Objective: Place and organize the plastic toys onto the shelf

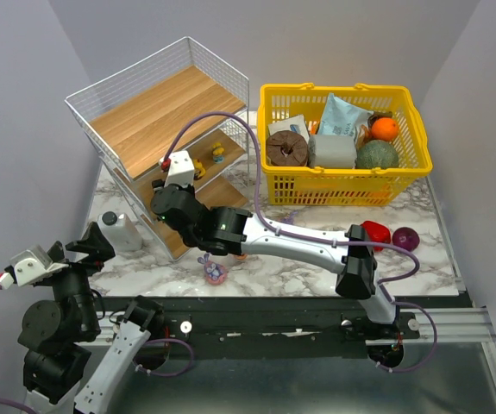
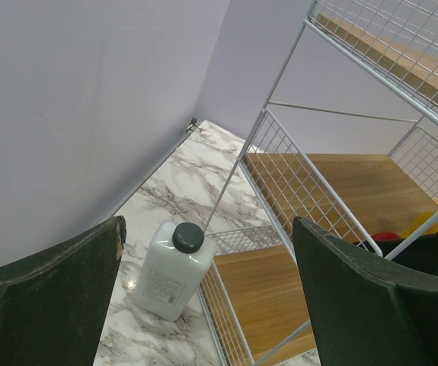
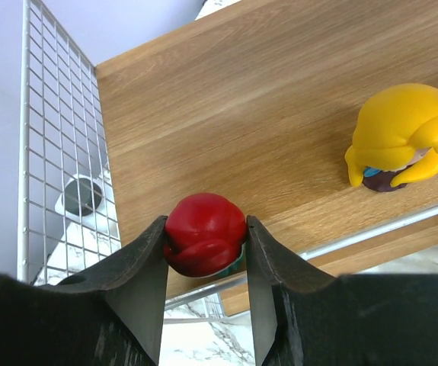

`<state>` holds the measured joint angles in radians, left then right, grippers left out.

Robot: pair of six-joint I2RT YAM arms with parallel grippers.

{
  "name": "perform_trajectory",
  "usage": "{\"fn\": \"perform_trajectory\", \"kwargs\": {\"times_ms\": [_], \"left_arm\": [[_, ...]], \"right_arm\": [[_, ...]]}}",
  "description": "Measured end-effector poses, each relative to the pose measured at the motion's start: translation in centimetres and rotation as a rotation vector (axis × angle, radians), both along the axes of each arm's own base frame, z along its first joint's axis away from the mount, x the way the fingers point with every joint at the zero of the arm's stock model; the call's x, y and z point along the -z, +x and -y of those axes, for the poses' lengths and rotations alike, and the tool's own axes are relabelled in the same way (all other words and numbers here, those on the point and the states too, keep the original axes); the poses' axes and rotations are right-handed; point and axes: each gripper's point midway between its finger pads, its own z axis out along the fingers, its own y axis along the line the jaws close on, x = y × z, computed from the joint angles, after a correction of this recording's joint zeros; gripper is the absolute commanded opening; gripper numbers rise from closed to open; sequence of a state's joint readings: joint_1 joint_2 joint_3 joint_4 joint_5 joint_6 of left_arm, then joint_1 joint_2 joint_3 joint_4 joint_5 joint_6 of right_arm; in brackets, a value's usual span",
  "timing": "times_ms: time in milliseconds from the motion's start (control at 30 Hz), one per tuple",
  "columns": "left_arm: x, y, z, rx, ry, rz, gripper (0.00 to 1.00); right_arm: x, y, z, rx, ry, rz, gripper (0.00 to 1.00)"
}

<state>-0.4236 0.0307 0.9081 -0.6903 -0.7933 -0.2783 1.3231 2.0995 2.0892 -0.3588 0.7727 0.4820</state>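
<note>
My right gripper (image 3: 206,252) is shut on a small glossy red toy (image 3: 206,232), which is just above the front edge of a wooden board of the shelf (image 3: 241,114). A yellow duck-like toy (image 3: 401,137) stands on the same board to the right. From above, the right gripper (image 1: 160,185) reaches into the middle tier of the shelf (image 1: 157,116), near two yellow toys (image 1: 218,153). A purple-pink toy (image 1: 213,272) lies on the table by the front edge. My left gripper (image 2: 207,229) is open and holds nothing, left of the shelf.
A white bottle (image 2: 169,278) with a dark cap stands against the shelf's left side, below the left gripper. The yellow basket (image 1: 342,185) of groceries sits at the back right. A red pepper (image 1: 373,233) and a dark purple ball (image 1: 404,237) lie in front of it.
</note>
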Motion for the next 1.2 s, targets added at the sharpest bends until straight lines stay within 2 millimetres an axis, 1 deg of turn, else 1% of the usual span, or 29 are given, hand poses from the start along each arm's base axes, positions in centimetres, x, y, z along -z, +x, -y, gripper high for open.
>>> {"fn": "perform_trajectory", "kwargs": {"times_ms": [33,233,333,400,433,567,867,1033,1200], "left_arm": [[0.0,0.0,0.0,0.002,0.000,0.000,0.99],[0.0,0.0,0.0,0.004,0.000,0.000,0.99],[0.0,0.0,0.0,0.004,0.000,0.001,0.99],[0.0,0.0,0.0,0.004,0.000,0.001,0.99],[0.0,0.0,0.0,0.003,0.000,0.000,0.99],[0.0,0.0,0.0,0.002,0.000,0.000,0.99],[0.0,0.0,-0.1,0.001,0.001,0.000,0.99],[0.0,0.0,-0.1,0.005,0.000,0.001,0.99],[0.0,0.0,-0.1,0.006,-0.001,0.002,0.99]], "right_arm": [[0.0,0.0,0.0,0.000,-0.001,-0.001,0.45],[0.0,0.0,0.1,0.001,-0.004,-0.002,0.57],[0.5,0.0,0.3,0.004,-0.025,-0.005,0.62],[0.5,0.0,0.2,0.009,-0.026,-0.003,0.67],[0.4,0.0,0.2,0.009,-0.025,-0.002,0.71],[0.3,0.0,0.1,0.010,-0.024,0.002,0.77],[0.3,-0.2,0.4,-0.004,-0.004,0.015,0.84],[0.3,-0.8,1.9,-0.020,-0.005,0.011,0.85],[1.6,-1.7,3.0,-0.074,-0.041,0.006,0.85]]}}
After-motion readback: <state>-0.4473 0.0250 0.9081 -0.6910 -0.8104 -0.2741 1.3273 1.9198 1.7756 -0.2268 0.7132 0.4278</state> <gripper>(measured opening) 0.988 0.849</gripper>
